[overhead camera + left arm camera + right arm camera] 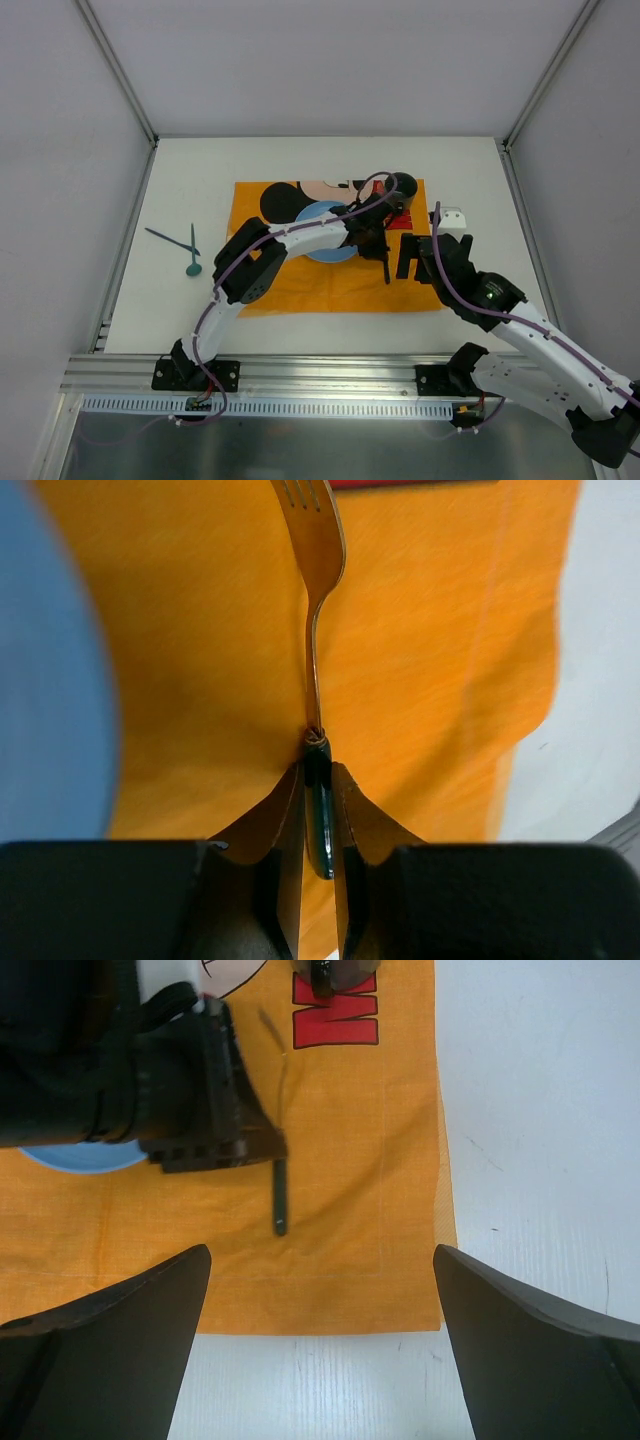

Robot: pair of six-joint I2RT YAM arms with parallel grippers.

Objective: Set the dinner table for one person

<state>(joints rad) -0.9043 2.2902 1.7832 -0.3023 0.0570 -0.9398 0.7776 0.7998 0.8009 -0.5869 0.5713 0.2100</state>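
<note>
top external view, from the near edge outward: the two arm bases are bolted at the aluminium rail (pixel 330 372) of the dinner table (pixel 470 170), a white top filling the space between grey walls. an orange placemat (pixel 330 285) lies past the rail, around the middle of the table. the right gripper (pixel 412 255) hovers over the mat's near right part, jaws spread wide with nothing between them; the right wrist view shows cloth and bare table beneath. just left of it and a little farther, the left gripper (pixel 383 245) is clamped on the dark green handle of a fork (pixel 312 630). its gold tines point away from the wrist, over the mat just right of a blue plate (pixel 325 245). whether the fork touches the cloth cannot be told. well left of the mat, a teal spoon (pixel 193 267) and a thin dark utensil (pixel 165 237) lie crossed on bare table. a small white object (pixel 451 216) sits just beside the mat's right edge. farthest, a dark cup (pixel 403 184) stands on the mat's far right corner.
</note>
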